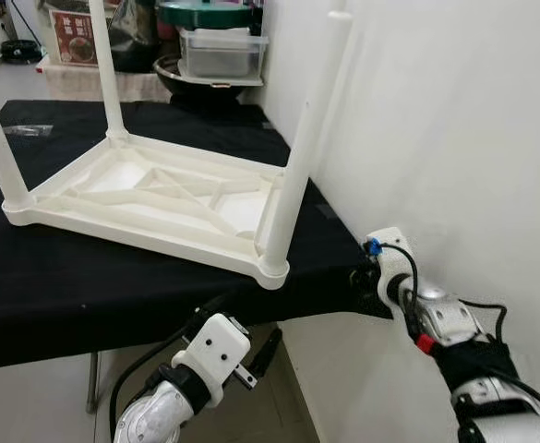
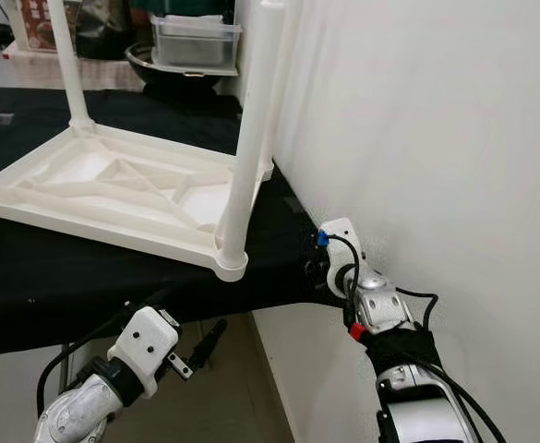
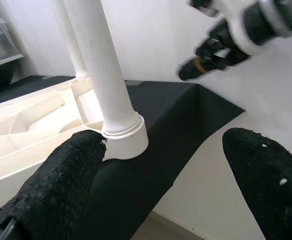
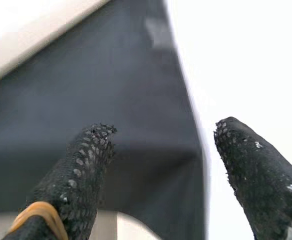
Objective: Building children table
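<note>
hovering left gripper (image 3: pixel 160 185) wide open, empty, right gripper (image 4: pixel 160 165) likewise

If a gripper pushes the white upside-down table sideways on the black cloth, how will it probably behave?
The white table looks like hollow ribbed plastic, so probably light and stiff. Its flat top lies on the black cloth, so it would likely slide rather than tip. One corner sits near the edge, so it might slip off.

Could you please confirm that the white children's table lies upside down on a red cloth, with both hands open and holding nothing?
Not quite: the cloth is black, not red, as the left eye view shows. The rest holds: the white children's table lies upside down on it with its legs pointing up, and the left hand and right hand are both open and holding nothing.
</note>
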{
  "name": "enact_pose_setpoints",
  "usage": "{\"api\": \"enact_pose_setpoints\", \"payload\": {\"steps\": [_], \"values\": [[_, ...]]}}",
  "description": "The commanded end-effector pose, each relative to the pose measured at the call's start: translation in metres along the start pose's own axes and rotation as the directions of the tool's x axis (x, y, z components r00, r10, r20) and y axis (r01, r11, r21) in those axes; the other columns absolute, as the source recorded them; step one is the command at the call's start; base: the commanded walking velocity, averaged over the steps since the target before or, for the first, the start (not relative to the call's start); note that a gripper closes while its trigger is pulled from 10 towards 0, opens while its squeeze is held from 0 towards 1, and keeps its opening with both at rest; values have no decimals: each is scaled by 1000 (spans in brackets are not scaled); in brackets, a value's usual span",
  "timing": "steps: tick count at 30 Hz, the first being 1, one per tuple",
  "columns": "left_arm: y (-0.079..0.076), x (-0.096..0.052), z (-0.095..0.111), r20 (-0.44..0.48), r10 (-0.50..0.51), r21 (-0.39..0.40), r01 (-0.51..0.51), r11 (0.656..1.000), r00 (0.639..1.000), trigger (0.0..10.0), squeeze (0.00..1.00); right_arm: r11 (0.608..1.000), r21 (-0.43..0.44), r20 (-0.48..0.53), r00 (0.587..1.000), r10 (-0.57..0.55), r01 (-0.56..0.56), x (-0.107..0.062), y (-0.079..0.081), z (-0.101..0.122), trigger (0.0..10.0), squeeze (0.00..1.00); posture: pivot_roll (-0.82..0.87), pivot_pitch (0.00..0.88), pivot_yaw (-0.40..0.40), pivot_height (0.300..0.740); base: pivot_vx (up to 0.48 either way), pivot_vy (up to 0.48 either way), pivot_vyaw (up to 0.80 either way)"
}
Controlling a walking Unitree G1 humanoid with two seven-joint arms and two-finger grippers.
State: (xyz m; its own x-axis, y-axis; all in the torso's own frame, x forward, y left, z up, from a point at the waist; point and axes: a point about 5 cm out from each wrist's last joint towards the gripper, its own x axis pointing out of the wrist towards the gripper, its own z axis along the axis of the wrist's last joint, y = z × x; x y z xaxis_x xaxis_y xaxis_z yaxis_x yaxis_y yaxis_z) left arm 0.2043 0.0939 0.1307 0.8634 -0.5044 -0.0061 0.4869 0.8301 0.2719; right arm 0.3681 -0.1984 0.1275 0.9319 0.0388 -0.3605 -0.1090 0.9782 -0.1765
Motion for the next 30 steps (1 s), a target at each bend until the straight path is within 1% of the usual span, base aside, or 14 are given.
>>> {"api": "enact_pose_setpoints", "payload": {"steps": [1,4,7,9,10,11,12,17,22,24,25,27,29,30], "values": [[-1,-1,2,-4,-8,-12,8,1000,1000,10000,0,999,1,20,999,-35,35,2,5,4,10000,0,120,7,-132,740,0,0,0],[1,-6,1,-24,-1,-45,0,999,1000,10000,0,999,-14,45,998,-45,46,12,38,17,10000,0,127,23,-132,740,0,0,0],[1,-9,0,-31,-7,-53,6,999,999,10000,0,996,-51,34,997,-66,68,14,45,18,10000,0,133,29,-138,740,0,0,0],[2,-12,0,-39,6,-51,-8,999,999,10000,0,997,-60,14,999,-47,48,17,61,18,10000,0,139,50,-149,740,0,0,0],[2,-12,0,-39,6,-51,-8,999,999,10000,0,997,-60,14,999,-47,48,17,61,18,10000,0,139,50,-149,740,0,0,0],[3,-14,1,-40,21,-48,-23,999,999,10000,0,992,-113,11,999,-48,49,19,73,20,10000,0,136,60,-150,740,0,0,0],[3,-14,1,-40,21,-48,-23,999,999,10000,0,992,-113,11,999,-48,49,19,73,20,10000,0,136,60,-150,740,0,0,0],[4,-15,4,-37,32,-48,-34,998,999,10000,0,971,-210,43,993,-106,113,20,75,26,10000,0,131,74,-157,740,0,0,0],[2,-15,5,-41,29,-52,-31,998,999,10000,0,973,-212,15,996,-92,93,22,78,24,10000,0,127,84,-159,740,0,0,0],[4,-14,6,-39,34,-54,-36,998,999,10000,0,988,-155,-44,999,2,-9,22,91,19,10000,0,119,98,-158,740,0,0,0],[4,-14,6,-39,34,-54,-36,998,999,10000,0,988,-155,-44,999,2,-9,22,91,19,10000,0,119,98,-158,740,0,0,0],[7,-13,8,-35,43,-49,-45,998,998,10000,0,984,-124,-87,989,119,-129,20,110,16,10000,0,116,107,-155,740,0,0,0],[7,-13,8,-35,43,-49,-45,998,998,10000,0,984,-124,-87,989,119,-129,20,110,16,10000,0,116,107,-155,740,0,0,0],[9,-13,8,-34,49,-46,-50,998,998,10000,0,973,-114,-101,977,188,-199,18,123,16,10000,0,116,108,-155,740,0,0,0]]}}
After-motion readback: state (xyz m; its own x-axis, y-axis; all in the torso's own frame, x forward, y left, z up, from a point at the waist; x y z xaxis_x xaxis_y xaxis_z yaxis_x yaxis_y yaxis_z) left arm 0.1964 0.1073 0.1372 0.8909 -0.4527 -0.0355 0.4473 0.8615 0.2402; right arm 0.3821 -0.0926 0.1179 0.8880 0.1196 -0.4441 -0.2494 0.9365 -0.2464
